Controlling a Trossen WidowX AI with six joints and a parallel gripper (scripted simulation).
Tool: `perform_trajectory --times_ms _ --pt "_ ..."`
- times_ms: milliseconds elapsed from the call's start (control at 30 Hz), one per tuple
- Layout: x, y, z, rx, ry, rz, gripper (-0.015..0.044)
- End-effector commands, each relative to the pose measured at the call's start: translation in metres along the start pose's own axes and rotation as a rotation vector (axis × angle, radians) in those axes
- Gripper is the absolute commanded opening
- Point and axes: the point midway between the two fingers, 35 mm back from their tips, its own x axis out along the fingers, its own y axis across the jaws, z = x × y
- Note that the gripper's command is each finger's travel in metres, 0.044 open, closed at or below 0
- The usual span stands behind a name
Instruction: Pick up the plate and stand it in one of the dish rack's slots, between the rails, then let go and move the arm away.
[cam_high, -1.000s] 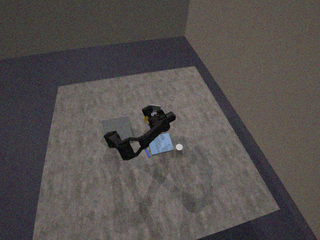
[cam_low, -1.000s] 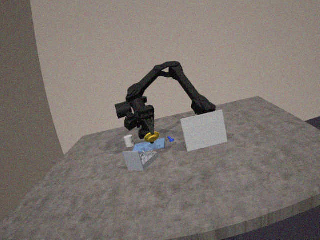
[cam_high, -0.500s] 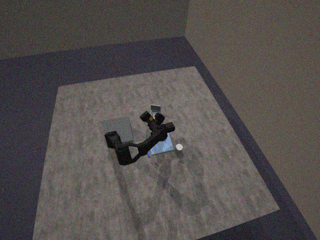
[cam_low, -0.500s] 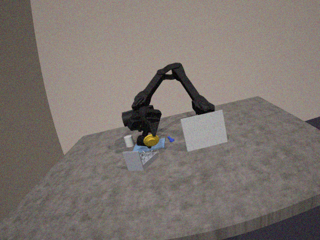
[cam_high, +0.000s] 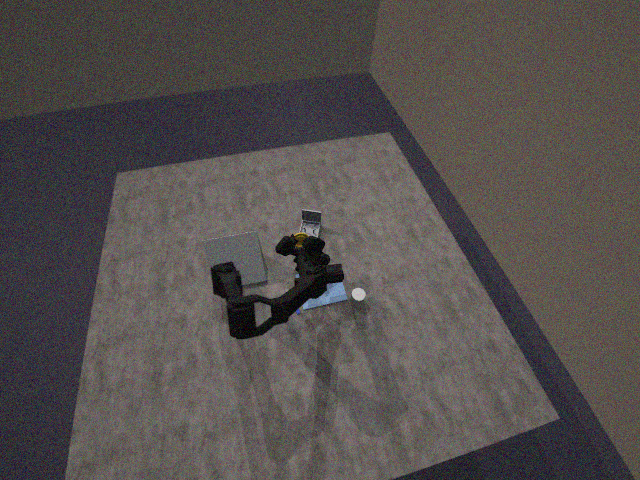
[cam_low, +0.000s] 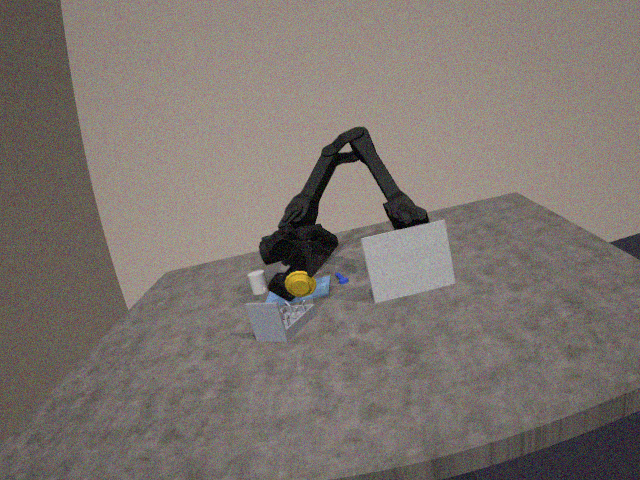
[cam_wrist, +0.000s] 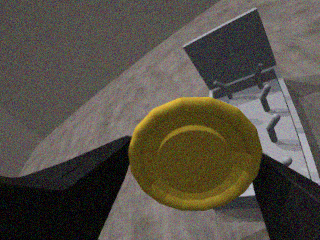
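Note:
The yellow round plate (cam_high: 299, 239) (cam_low: 300, 283) (cam_wrist: 195, 160) is between the fingers of my gripper (cam_high: 300, 240) (cam_low: 299, 284) (cam_wrist: 192, 152), which is shut on it at opposite sides of the rim. The plate is tilted steeply, its face towards the exterior camera. It hangs off the table beside the end of the dish rack away from its tall panel. The dish rack (cam_high: 311, 215) (cam_low: 266, 322) (cam_wrist: 230, 50) is a light box with a tall panel at one end and short grey rails inside. In the wrist view the plate hides part of the rack.
A blue flat board (cam_high: 330, 295) (cam_low: 322, 289) lies under the wrist. A white cylinder (cam_high: 358, 294) (cam_low: 256, 282) stands beside it. A small blue object (cam_high: 298, 311) (cam_low: 341, 279) lies on its other side. A large upright grey panel (cam_high: 237, 255) (cam_low: 408, 261) stands near the arm's base.

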Motion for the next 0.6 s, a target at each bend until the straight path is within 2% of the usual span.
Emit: perform_trajectory --times_ms 0,567 --pt "-0.004 -0.001 0.000 -0.105 -0.080 -0.014 0.0000" --pt "-0.021 -0.009 -0.012 -0.528 -0.345 -0.171 0.0000"
